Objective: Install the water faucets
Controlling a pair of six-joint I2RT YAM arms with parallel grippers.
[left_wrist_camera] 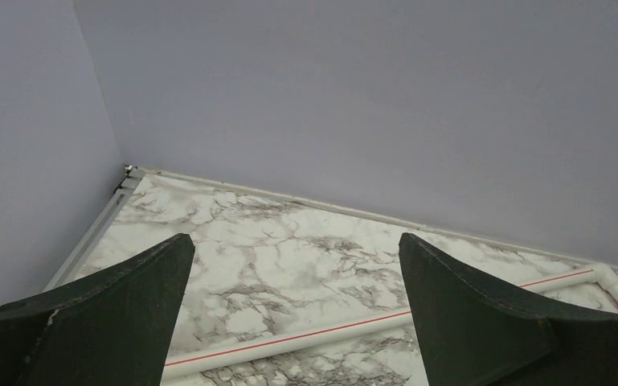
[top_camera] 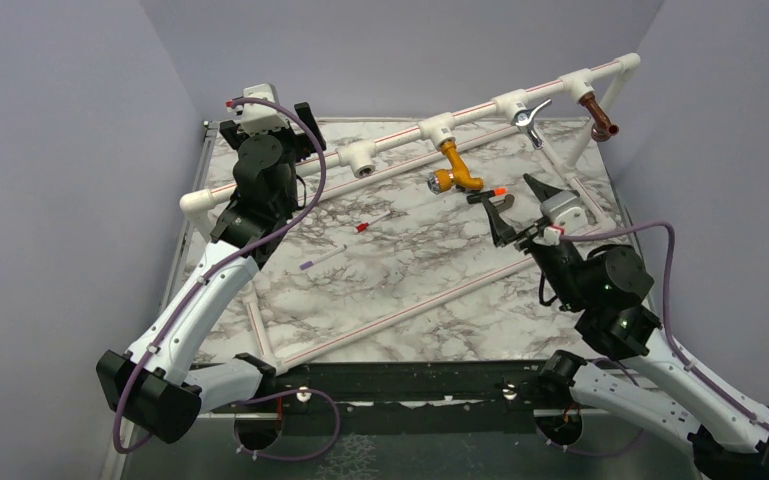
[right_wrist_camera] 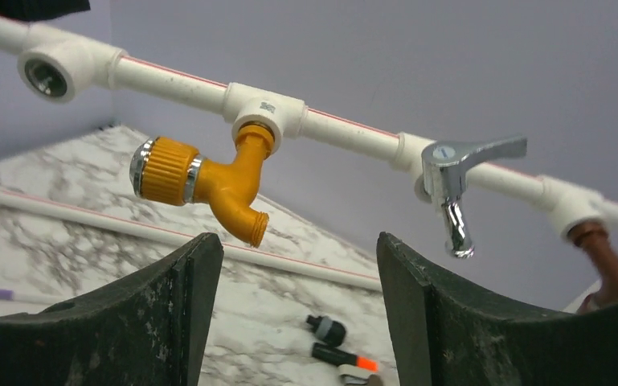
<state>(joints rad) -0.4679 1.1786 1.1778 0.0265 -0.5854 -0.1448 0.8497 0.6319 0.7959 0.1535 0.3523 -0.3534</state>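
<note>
From above, a white pipe frame [top_camera: 480, 107] stands raised over the marble tabletop [top_camera: 410, 270]. Three faucets hang from its far rail: the mustard-yellow faucet [top_camera: 457, 168] under a tee, the chrome faucet [top_camera: 530, 118] further right, and the copper-brown faucet [top_camera: 597, 115] near the right corner. One tee fitting [top_camera: 362, 158] to the left has nothing in it. The black orange-tipped faucet [top_camera: 490, 195] lies on the tabletop just beside the right end effector [top_camera: 520, 203], whose fingers are apart. A thin red-tipped stick [top_camera: 375, 222] lies further left.

The left wrist view shows the left end effector [left_wrist_camera: 293, 257] spread wide with nothing between its fingers [left_wrist_camera: 128, 305], above bare marble and a floor-level pipe [left_wrist_camera: 305, 334].

The right wrist view shows the right end effector [right_wrist_camera: 299, 249] parted and holding nothing. Ahead of it, the yellow faucet [right_wrist_camera: 209, 181], chrome faucet [right_wrist_camera: 450, 181] and copper faucet [right_wrist_camera: 607, 265] hang from the rail, and the black faucet [right_wrist_camera: 333, 354] lies below on the tabletop.
</note>
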